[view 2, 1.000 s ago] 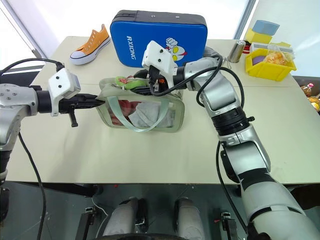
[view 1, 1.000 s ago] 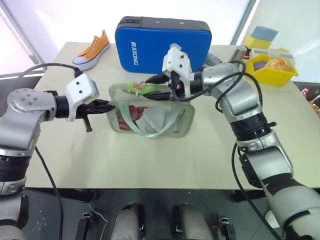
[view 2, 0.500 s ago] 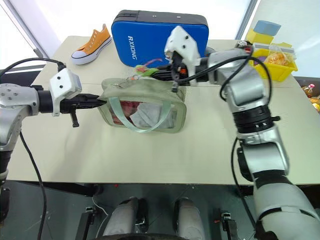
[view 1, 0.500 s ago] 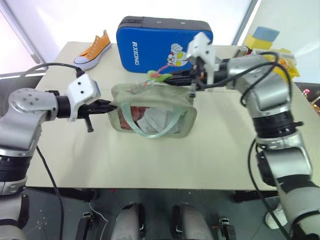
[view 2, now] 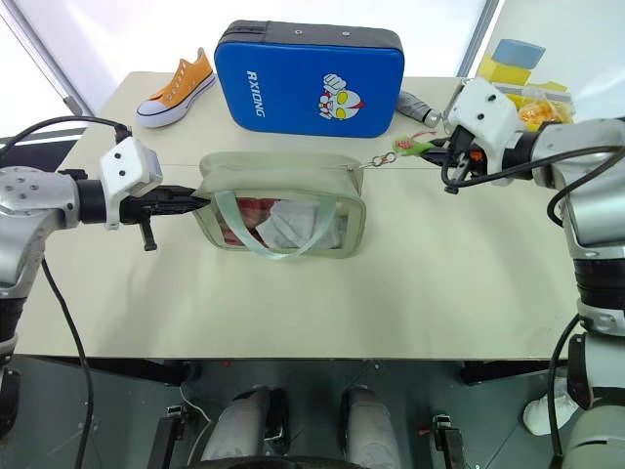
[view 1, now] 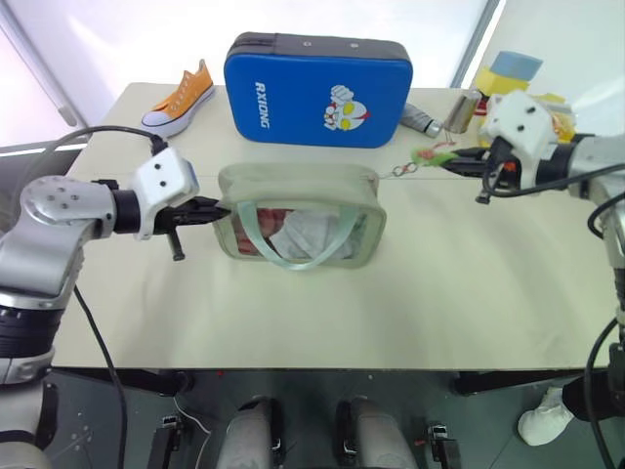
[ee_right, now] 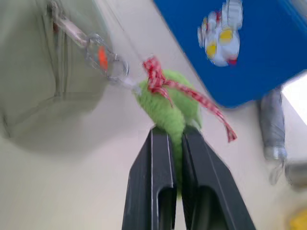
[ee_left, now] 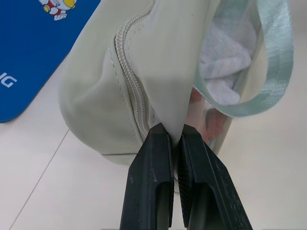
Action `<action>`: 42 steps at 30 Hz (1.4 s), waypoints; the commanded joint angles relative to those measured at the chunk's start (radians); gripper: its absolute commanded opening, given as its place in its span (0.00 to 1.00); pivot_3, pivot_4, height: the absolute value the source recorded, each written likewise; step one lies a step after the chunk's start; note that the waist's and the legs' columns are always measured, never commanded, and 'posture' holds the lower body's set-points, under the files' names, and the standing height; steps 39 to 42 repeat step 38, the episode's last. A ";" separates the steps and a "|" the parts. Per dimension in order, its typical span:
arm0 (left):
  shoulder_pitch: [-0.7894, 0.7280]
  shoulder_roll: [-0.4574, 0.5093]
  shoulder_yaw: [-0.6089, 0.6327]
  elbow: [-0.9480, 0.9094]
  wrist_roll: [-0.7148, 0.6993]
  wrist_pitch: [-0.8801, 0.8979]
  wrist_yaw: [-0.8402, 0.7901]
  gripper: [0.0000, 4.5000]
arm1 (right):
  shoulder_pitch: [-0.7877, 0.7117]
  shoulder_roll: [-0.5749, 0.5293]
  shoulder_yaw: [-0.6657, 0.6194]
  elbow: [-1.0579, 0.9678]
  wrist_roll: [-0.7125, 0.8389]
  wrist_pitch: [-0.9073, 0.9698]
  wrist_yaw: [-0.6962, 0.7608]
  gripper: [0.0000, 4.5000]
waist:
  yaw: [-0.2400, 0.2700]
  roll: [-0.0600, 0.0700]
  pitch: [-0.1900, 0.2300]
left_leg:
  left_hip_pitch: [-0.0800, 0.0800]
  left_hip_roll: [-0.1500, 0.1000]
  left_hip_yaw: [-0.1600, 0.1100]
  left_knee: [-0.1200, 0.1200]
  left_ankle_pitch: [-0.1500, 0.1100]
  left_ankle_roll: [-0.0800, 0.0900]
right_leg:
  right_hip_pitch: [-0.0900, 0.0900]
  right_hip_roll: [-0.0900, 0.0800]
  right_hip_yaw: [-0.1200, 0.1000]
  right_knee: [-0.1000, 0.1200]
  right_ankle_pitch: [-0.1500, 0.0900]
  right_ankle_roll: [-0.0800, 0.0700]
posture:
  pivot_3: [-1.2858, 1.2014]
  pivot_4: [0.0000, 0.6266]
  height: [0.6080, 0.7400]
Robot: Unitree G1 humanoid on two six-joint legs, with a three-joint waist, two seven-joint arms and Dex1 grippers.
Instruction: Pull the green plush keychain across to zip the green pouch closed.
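Observation:
The green pouch (view 1: 301,220) lies mid-table, its clear front showing cloth inside and a mint strap looping over it. Its top zipper (ee_left: 134,91) looks drawn shut along the top. My left gripper (view 1: 221,208) is shut on the pouch's left end fabric (ee_left: 168,96). The green plush keychain (ee_right: 169,109) with a red checked bow hangs on a taut chain to the right of the pouch. My right gripper (view 1: 459,155) is shut on the green plush keychain (view 1: 431,153), well right of the pouch.
A large blue hard case (view 1: 318,90) stands behind the pouch. An orange sneaker (view 1: 182,96) lies at the back left. A yellow bin (view 2: 524,106) with foam blocks and a metal cylinder (view 1: 460,109) sit at the back right.
My right gripper swept from over the pouch's middle far to the right, dragging the keychain along the top and past the pouch's right end. The left gripper kept its hold.

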 commanded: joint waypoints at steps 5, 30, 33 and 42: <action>-0.008 0.002 0.008 -0.017 -0.003 -0.001 0.005 0.00 | 0.211 0.103 -0.048 -0.082 0.021 0.044 -0.135 0.01 | -0.001 0.000 0.000 | 0.001 0.000 0.000 0.000 0.000 0.000 | 0.001 0.000 0.000 0.000 0.000 0.000 | 0.52 0.24 1.00; -0.097 0.023 0.104 0.088 -0.101 0.113 0.005 0.79 | 0.023 0.037 0.018 -0.025 0.075 -0.001 0.109 1.00 | -0.002 0.000 0.000 | 0.002 0.000 -0.001 0.000 0.000 0.000 | 0.002 0.001 0.000 0.000 0.000 0.000 | 0.52 0.24 1.00; -0.135 0.065 0.131 0.138 -0.134 0.163 -0.023 1.00 | -0.021 -0.010 -0.007 -0.055 0.148 0.075 0.177 1.00 | -0.005 0.000 0.000 | 0.002 0.001 -0.001 -0.001 0.000 0.000 | 0.002 0.001 0.000 -0.001 0.000 0.000 | 0.52 0.24 1.00; -0.195 0.101 0.147 0.248 -0.126 0.129 -0.035 1.00 | -0.079 -0.016 -0.038 -0.102 0.228 0.169 0.184 1.00 | -0.007 0.000 0.000 | 0.003 0.001 0.000 -0.001 0.000 0.000 | 0.001 0.001 0.000 0.000 0.000 0.000 | 0.52 0.24 1.00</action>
